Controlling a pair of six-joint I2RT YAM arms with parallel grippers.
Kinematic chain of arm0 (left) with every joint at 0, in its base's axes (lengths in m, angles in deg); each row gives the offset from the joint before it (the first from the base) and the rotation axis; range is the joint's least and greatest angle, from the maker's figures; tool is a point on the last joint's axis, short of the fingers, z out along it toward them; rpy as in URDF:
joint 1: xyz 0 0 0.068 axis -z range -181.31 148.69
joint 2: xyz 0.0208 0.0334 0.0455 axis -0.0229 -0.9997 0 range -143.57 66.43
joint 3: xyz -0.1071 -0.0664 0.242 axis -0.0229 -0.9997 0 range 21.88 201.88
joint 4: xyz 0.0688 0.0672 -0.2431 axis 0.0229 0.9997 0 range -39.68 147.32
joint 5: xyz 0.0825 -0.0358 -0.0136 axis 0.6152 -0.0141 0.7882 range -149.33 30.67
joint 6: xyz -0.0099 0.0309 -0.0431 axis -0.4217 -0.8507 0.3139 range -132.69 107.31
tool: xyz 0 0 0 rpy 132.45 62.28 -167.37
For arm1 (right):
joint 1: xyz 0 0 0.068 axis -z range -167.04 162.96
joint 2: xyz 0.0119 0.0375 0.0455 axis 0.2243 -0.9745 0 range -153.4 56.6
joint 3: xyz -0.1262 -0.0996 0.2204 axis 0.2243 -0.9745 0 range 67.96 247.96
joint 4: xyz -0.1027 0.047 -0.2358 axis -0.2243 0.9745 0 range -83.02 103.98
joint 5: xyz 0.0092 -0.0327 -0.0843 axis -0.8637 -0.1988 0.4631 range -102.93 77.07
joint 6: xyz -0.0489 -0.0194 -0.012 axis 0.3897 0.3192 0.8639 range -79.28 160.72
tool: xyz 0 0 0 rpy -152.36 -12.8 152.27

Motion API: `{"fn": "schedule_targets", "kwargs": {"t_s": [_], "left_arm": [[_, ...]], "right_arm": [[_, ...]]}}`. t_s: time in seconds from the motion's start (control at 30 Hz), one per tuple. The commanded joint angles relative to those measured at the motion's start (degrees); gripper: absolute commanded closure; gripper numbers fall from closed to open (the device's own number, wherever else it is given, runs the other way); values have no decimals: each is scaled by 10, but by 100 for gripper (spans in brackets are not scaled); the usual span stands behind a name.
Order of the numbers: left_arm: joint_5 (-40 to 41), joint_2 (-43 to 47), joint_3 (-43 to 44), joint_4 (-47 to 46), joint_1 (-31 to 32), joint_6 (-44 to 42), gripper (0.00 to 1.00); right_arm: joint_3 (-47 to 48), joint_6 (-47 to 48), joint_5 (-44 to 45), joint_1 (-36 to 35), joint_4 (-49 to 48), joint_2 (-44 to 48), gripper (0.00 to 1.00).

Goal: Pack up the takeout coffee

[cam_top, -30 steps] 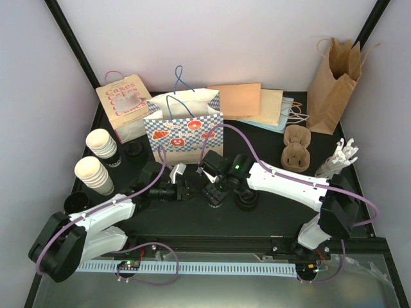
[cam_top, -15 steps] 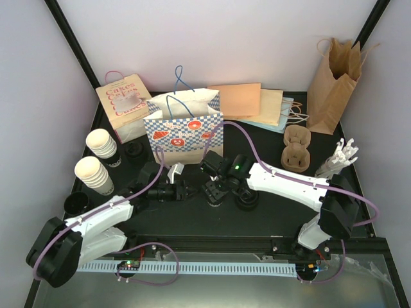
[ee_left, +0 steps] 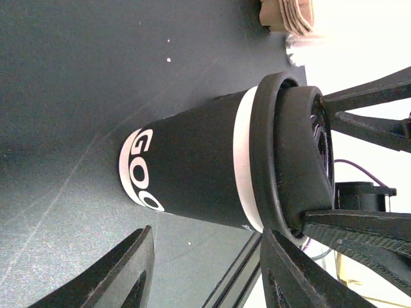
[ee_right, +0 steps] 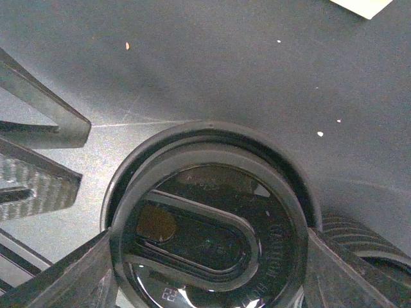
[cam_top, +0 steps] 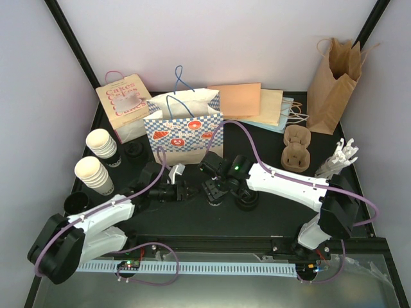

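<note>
Capping the cup (ee_left: 192,173), centre of counter (ee_left: 77,96).
My right end effector (ee_right: 209,256) is clamped on the lid (ee_right: 205,224); left end effector (ee_left: 205,234) gapes, just short of the cup. I'd press straight down, left bracing it.

Glossy black plastic lid (ee_right: 205,224); matt black cup (ee_left: 192,173); dull, speckled tabletop (ee_right: 257,64)

Pale walls (cam_top: 257,38), blk tabletop (cam_top: 270,215)

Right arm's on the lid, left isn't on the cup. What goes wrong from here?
1. The left gripper is open, short of the cup; pressing with the right gripper, shut on the lid, may tip it.
2. Lifting by the lid alone might pull it off the cup.
</note>
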Motion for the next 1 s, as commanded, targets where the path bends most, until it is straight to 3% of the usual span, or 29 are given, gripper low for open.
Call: {"fn": "schedule_targets", "kwargs": {"t_s": [0.0, 0.7, 0.97], "left_arm": [[-27, -21, 21, -39, 6, 7, 52], [-47, -88, 35, -110, 17, 22, 52], [32, -111, 57, 7, 18, -9, 54]], "right_arm": [[-11, 4, 0, -2, 23, -15, 30], [-19, 36, -20, -5, 11, -14, 30], [-35, 38, -33, -6, 4, -15, 30]]}}
